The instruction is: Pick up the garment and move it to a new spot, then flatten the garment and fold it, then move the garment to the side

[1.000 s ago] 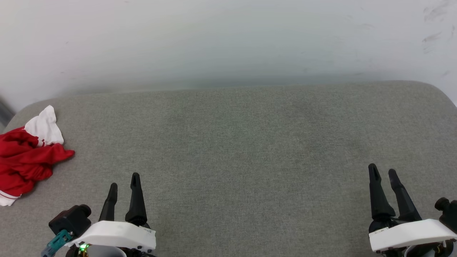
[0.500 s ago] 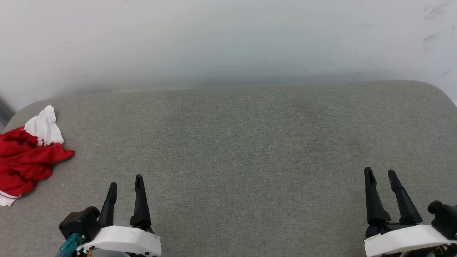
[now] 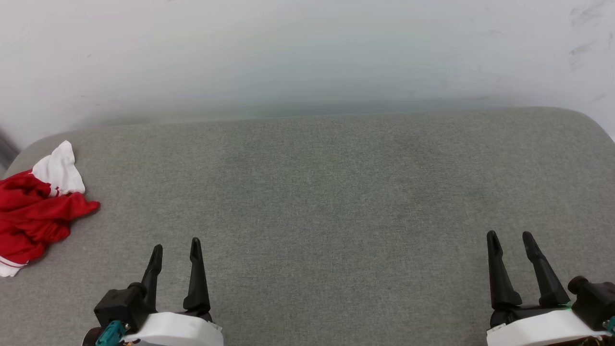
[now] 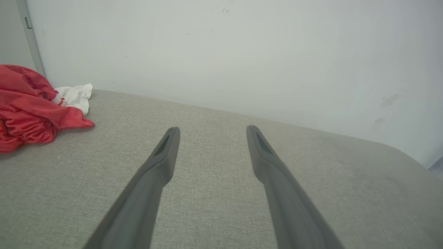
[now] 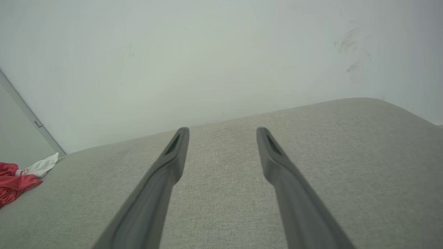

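Garment (image 3: 33, 206) crumpled at 9 o'clock on grey cushion (image 3: 336, 192), untouched. L gripper (image 3: 176, 244) at 7, R gripper (image 3: 509, 235) at 5, both wide open, empty.

The garment (image 3: 33, 216) is soft cloth. The red part has a slight satiny sheen in the left wrist view, and the white bit looks plain matt. The padded surface (image 3: 336, 202) is grey woven fabric, kinda coarse, zero shine. The wall (image 3: 288, 57) is smooth pale paint with a few scuffs. The left gripper (image 3: 176, 244) and right gripper (image 3: 509, 235) look like matt black plastic, with smooth white wrist shells (image 3: 178, 329) behind.
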You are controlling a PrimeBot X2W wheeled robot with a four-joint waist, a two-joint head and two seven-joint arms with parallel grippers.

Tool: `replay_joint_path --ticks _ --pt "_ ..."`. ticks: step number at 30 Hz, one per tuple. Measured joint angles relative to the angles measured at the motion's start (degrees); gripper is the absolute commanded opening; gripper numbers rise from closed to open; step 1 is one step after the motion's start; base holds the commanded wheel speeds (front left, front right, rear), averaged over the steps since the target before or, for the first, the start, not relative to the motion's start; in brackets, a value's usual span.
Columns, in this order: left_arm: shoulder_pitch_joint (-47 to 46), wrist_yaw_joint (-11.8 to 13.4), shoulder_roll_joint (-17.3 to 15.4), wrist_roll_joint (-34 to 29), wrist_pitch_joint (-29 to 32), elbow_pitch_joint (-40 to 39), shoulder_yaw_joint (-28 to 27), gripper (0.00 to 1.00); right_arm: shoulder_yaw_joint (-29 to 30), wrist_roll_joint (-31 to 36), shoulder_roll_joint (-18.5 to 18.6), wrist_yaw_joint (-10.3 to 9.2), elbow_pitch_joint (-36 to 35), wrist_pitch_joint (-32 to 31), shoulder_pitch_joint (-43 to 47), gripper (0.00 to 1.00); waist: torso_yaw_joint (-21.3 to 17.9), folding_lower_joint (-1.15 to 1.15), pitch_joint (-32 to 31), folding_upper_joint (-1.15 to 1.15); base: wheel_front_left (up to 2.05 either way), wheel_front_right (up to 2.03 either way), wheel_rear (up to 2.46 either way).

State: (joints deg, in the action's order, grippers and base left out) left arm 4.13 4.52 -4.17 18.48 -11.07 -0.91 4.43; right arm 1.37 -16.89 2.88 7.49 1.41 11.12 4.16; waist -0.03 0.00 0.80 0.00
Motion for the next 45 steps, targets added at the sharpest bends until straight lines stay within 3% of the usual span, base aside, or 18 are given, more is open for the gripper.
replay_joint_path --ticks 31,45 --pt "1.54 -2.02 1.18 -12.84 -3.35 1.33 -1.43 1.0 -0.1 10.76 0.0 0.01 -0.91 3.48 2.03 1.0 -0.17 0.0 0.16 0.0 0.0 0.0 0.0" --pt "1.81 -2.5 1.23 -12.57 -3.85 2.86 -1.96 1.0 0.05 10.81 0.01 0.01 -0.38 3.96 2.69 1.0 -0.18 0.0 0.05 0.0 0.0 0.0 0.0"
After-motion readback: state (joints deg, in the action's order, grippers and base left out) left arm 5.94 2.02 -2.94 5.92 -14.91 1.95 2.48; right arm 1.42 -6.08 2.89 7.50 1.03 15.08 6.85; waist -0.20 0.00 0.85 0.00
